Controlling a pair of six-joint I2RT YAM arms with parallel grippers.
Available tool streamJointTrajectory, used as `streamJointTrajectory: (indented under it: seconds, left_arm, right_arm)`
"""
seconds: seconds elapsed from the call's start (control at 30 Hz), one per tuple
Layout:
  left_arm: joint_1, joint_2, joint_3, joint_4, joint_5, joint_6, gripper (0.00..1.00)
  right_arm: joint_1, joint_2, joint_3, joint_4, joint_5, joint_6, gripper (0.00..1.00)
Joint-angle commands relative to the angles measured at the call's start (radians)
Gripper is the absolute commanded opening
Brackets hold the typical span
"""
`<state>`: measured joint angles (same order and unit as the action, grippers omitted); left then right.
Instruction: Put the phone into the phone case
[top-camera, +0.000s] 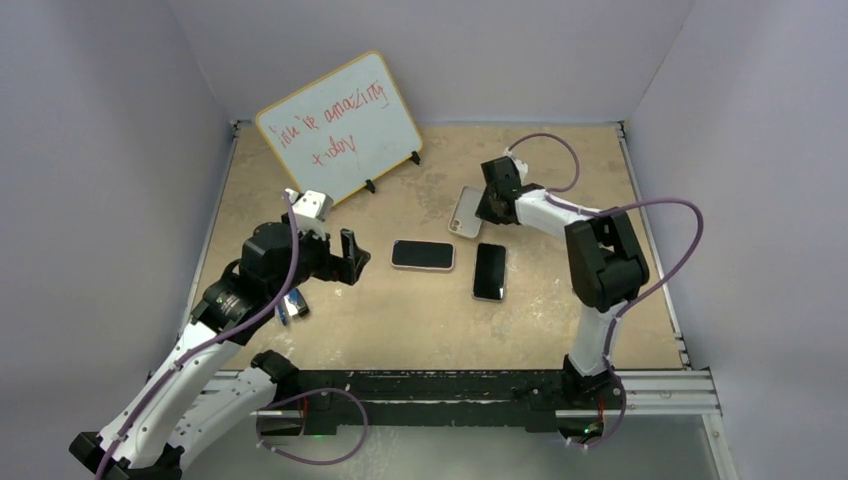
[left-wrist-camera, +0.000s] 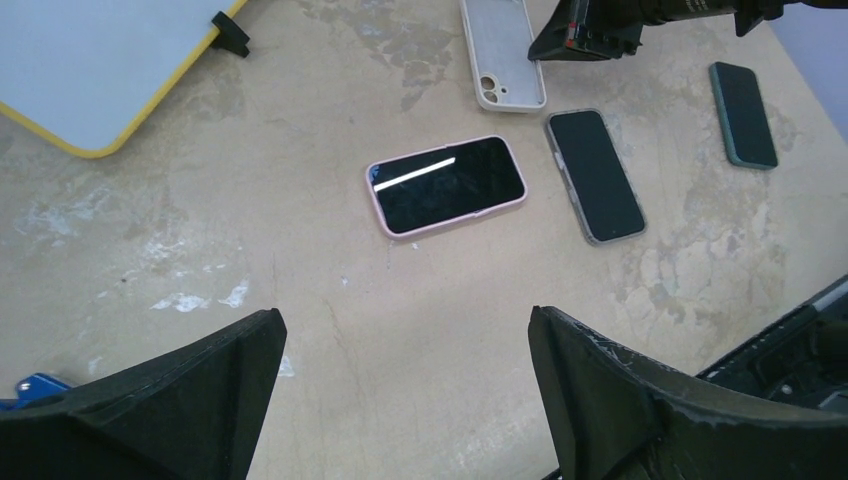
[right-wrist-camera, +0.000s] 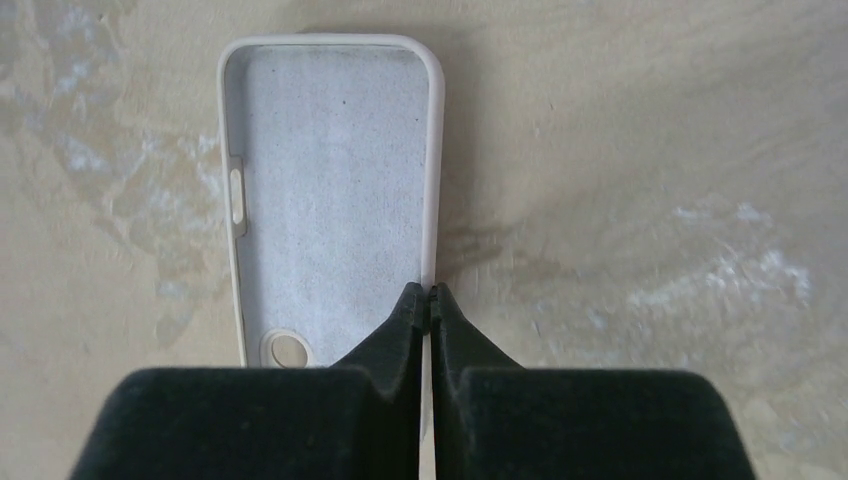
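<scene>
Table (top-camera: 560, 150): tan top, worn and blotched. Whiteboard (top-camera: 338, 128): yellow-framed, propped upright well ahead and to the left of the left gripper (left-wrist-camera: 405, 325). Left gripper hovers over bare surface, jaws spread wide, nothing between them. Right gripper (right-wrist-camera: 428, 300): closed tight, tips pinching one long side wall of the phone case (right-wrist-camera: 330, 170) near its camera-hole end. The pale case faces open side up and extends ahead of the fingers. Pink-cased phone (left-wrist-camera: 445, 185): screen up, ahead of the left gripper. Dark phone (left-wrist-camera: 595, 175): just right of it, near the case, not inside. Green-edged phone (left-wrist-camera: 743, 113): farther right.
</scene>
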<state>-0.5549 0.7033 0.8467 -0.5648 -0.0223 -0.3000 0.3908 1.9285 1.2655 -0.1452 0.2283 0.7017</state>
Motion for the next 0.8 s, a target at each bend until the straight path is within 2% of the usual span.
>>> streamJointTrajectory:
  seconds: [0.0, 0.1, 0.37, 0.63, 0.77]
  left_arm:
    - [0.002, -0.003, -0.002, 0.007, 0.099, -0.100, 0.98]
    - [0.003, 0.010, -0.030, 0.039, 0.173, -0.170, 1.00]
    - [0.003, 0.078, -0.099, 0.062, 0.211, -0.221, 1.00]
    - [0.003, 0.053, -0.181, 0.126, 0.228, -0.306, 0.99]
    - [0.002, 0.041, -0.197, 0.128, 0.202, -0.324, 0.98]
  right_arm:
    - [0.003, -0.141, -0.058, 0.002, -0.064, -0.079, 0.00]
    - [0.009, -0.229, -0.114, -0.003, -0.114, -0.097, 0.00]
    - [0.123, -0.452, -0.319, -0.005, -0.183, -0.059, 0.00]
    - [0.334, -0.587, -0.517, 0.057, -0.173, 0.133, 0.00]
    - [0.453, -0.578, -0.586, 0.109, -0.134, 0.251, 0.00]
